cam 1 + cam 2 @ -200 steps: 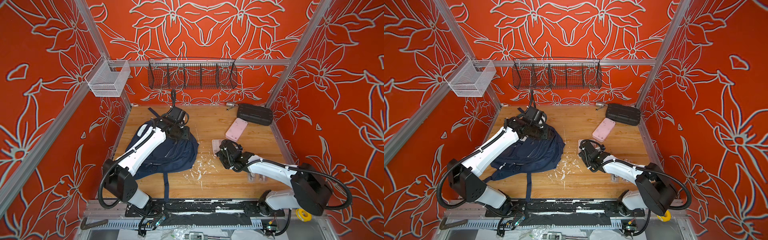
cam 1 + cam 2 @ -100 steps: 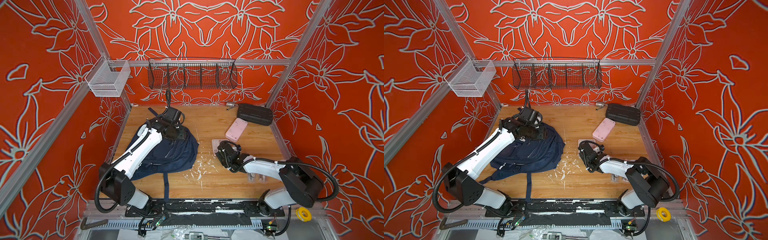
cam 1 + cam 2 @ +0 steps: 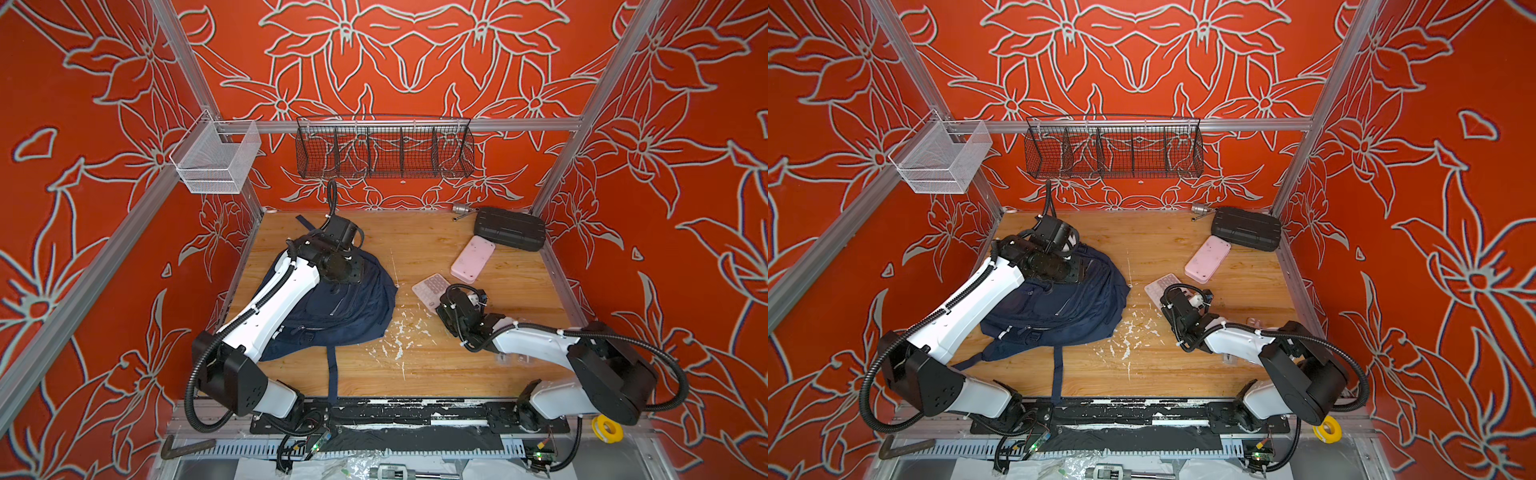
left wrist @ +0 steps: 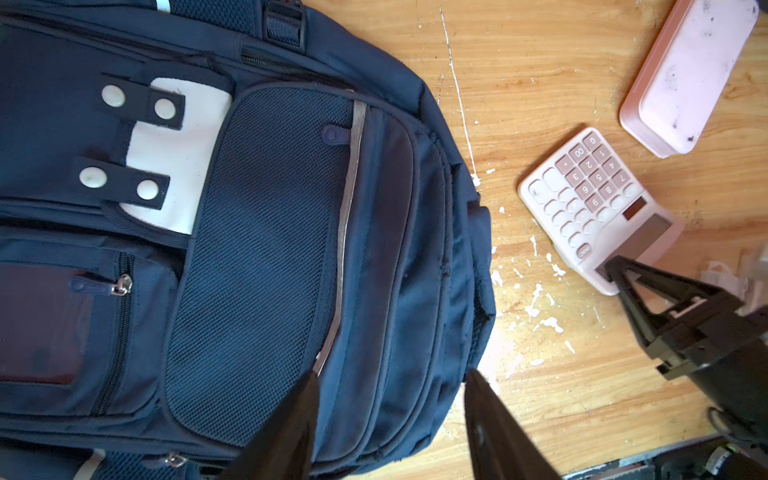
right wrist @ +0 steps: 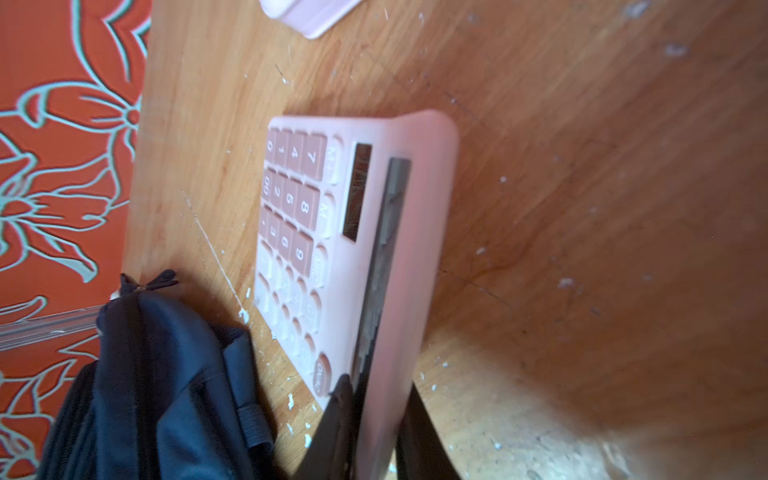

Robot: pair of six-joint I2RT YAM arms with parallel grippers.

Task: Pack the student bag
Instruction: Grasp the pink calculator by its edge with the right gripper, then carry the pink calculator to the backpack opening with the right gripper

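The bag point(image 3: 353, 307) lay flat on the left half of the surface point(image 3: 436, 374), front side up, with one strap point(image 3: 331, 374) trailing to the near edge. The left arm reached over it from the near left corner. The left gripper point(image 4: 390, 374) hung above the bag's far part. In the left wrist view its fingers point(image 4: 291, 424) stood well apart with nothing between them, spread over the bag's edge on the side facing the calculator point(image 4: 582, 195).

To the right, across a strip of white-flecked wood, the right gripper point(image 5: 376, 386) was clear of the bag. It was pinched on the calculator's display end, one finger on the key face and one behind, and that end was tipped up off the surface. The calculator's far corner sat near the bag's side without touching it.

Farther back lay a pink case point(image 3: 473, 259), and beyond it a black case point(image 3: 509, 228) against the right wall. A black wire basket point(image 3: 384, 147) hung on the far rail and a white one on the left rail.
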